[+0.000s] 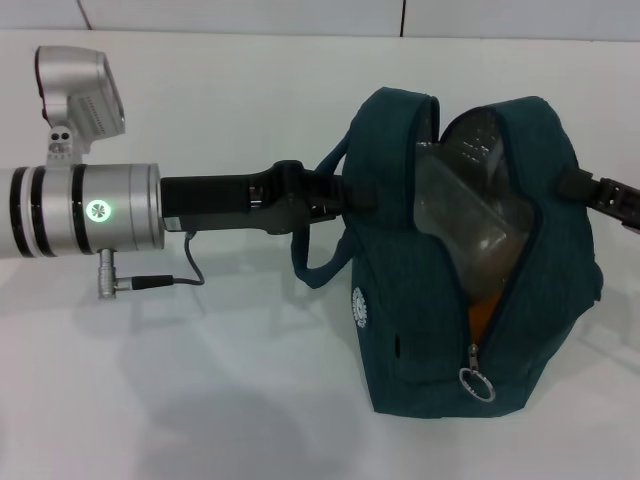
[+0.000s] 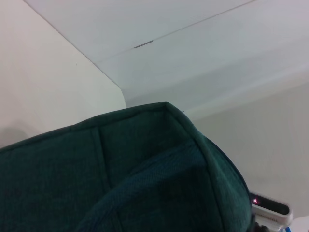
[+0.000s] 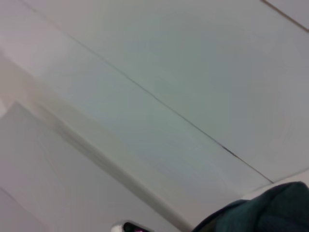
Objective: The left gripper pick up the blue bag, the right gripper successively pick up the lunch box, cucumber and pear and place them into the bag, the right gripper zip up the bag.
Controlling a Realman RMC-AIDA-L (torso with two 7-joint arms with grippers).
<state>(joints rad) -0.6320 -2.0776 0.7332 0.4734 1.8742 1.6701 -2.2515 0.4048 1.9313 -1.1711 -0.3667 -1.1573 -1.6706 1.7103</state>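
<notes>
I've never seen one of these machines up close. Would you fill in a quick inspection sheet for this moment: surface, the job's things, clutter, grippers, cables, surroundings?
Surface: white table, bare in front of the bag.
Blue bag: standing on the table, zip open over most of its length, ring pull near the bottom.
Lunch box: clear, inside the bag's opening.
Pear: only an orange patch shows inside the bag, below the box.
Cucumber: not visible.
Clutter: nothing seen.
Left gripper: at the bag's side by the handle loop; a dark fingertip shows on the fabric.
Right gripper: against the bag's right side; a dark fingertip shows on the fabric.
Cables: one thin grey cable under the left arm.
Surroundings: pale wall panels behind the table.
</notes>
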